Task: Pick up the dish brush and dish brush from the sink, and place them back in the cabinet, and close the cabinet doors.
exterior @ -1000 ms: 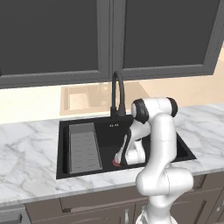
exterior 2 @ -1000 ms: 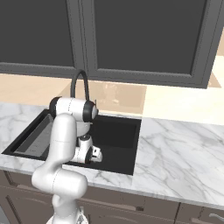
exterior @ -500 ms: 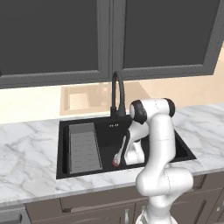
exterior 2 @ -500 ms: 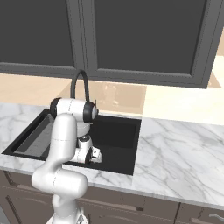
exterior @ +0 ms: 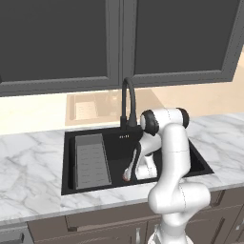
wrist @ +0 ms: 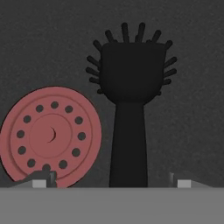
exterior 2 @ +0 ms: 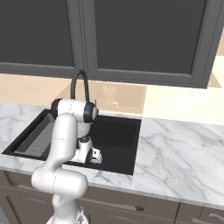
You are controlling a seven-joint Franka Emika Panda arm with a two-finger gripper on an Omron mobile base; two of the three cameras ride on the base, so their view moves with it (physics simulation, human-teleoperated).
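Lying between open jaws, black dish brush (wrist: pixel 129 109)

The room is lit evenly and softly, with no lamp to point at and no hard shadows on the marble counter (exterior: pixel 33 162). The sink (exterior: pixel 200 159) is the dark spot: its black basin swallows the light, and beside its red drain (wrist: pixel 50 138) the black dish brush (wrist: pixel 131 109) barely stands out from the floor (its bristles, head and handle give it an outline). Both base views are a little soft and grainy. No glare, and straight lines stay straight near the edges.
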